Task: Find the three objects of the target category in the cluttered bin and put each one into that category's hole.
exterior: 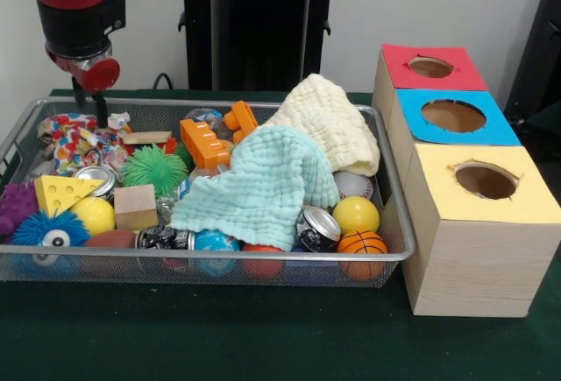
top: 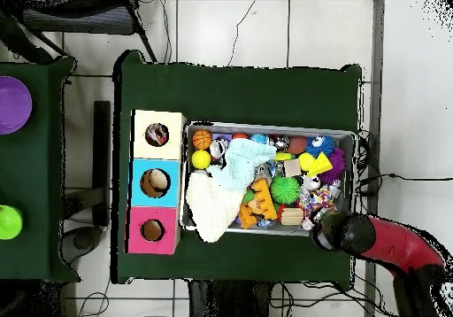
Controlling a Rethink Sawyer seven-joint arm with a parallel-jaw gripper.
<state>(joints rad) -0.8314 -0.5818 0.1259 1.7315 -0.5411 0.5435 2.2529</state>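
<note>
The crumpled white wrapper with coloured spots (exterior: pixel 77 143) lies just below the pincer (exterior: pixel 91 106), in the corner of the silver wire-mesh bin (exterior: pixel 263 263). It looks light, thin and soft; a raised fold seems best to pinch. The pincer is open.

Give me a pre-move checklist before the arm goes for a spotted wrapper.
1. Wrapper target visible: ok, spotted wrapper lies uncovered in the bin corner.
2. Gripper near target: ok, above that corner.
3. Gripper open: ok.
4. Gripper empty: ok.
5. Yellow hole unobstructed from above: ok; the overhead view shows something already inside.
6. All three wrappers located: cannot tell, the mint cloth and cream cloth may hide more.
</note>
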